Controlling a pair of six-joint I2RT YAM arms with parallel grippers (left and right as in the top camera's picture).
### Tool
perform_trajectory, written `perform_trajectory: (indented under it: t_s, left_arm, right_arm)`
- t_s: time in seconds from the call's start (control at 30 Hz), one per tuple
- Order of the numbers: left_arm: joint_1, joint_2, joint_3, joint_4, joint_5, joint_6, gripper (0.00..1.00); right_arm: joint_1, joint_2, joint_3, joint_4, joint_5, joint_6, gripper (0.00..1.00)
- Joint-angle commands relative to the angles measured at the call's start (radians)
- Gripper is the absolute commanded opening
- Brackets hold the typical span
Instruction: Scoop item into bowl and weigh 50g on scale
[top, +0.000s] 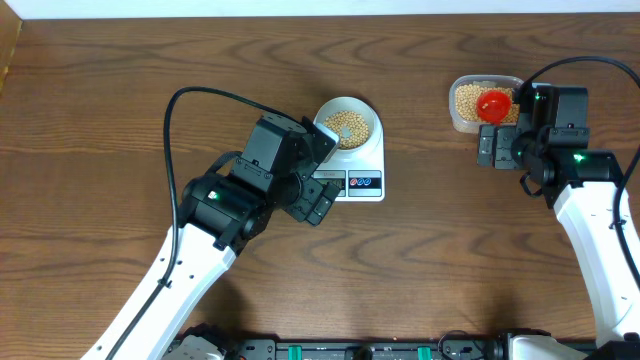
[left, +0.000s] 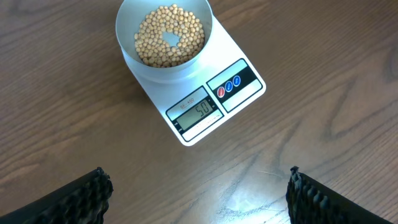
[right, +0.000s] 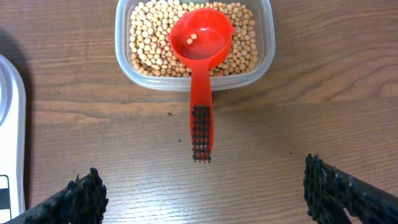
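The pale bowl (top: 348, 124) (left: 165, 37) holds tan beans (left: 155, 43) and stands on the white scale (top: 362, 176) (left: 214, 102), whose display reads 50. My left gripper (top: 322, 172) (left: 198, 193) hovers open just in front of the scale, with nothing between its fingers. At the right, a red scoop (top: 493, 103) (right: 200, 37) rests in a clear tub (top: 460, 100) (right: 124, 71) of beans (right: 149, 43), a few beans in its cup and its handle sticking out over the rim. My right gripper (top: 512, 145) (right: 202, 193) is open, short of the handle's end and touching nothing.
The scale's edge (right: 9, 137) shows at the far left of the right wrist view. Bare wooden table (top: 430, 250) lies between the scale and the tub and along the front. Cables arc over both arms.
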Motion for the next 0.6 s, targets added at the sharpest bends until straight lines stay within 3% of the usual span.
perform_trajectory:
  t_s: [0.0, 0.57]
  left_arm:
    - [0.002, 0.005, 0.007, -0.002, 0.011, 0.016, 0.92]
    - [0.002, 0.005, 0.007, -0.002, 0.011, 0.016, 0.92]
  right_arm:
    - [-0.01, -0.01, 0.021, 0.003, -0.006, -0.013, 0.99]
    - [-0.009, -0.01, 0.021, -0.005, -0.006, -0.013, 0.99]
